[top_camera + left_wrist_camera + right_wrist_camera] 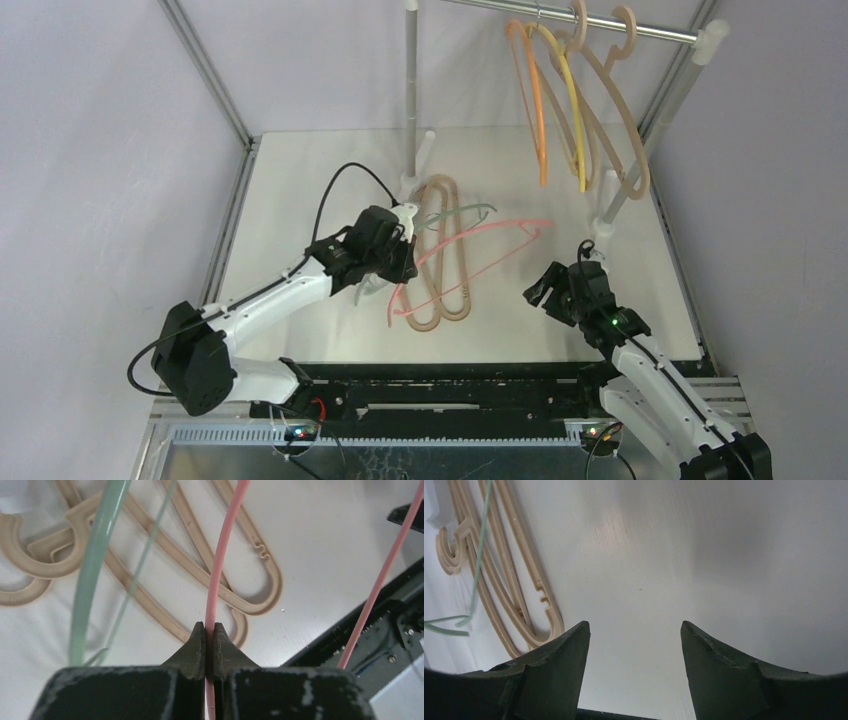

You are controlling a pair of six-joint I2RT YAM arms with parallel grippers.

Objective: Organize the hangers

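while hangers [35, 569] lie on white table [290, 200], grey walls [100, 150] around

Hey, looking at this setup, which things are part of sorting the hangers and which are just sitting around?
Belongs to the job:
pink hanger, pinched in the left gripper; pale-green hanger; loose beige hangers; orange hanger, yellow hanger and hung beige hangers.

Just there:
silver rail they hang on; upright post; right gripper, open and empty.

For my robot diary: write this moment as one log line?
left gripper: shut on pink hanger | right gripper: open, empty | tan hangers: on table
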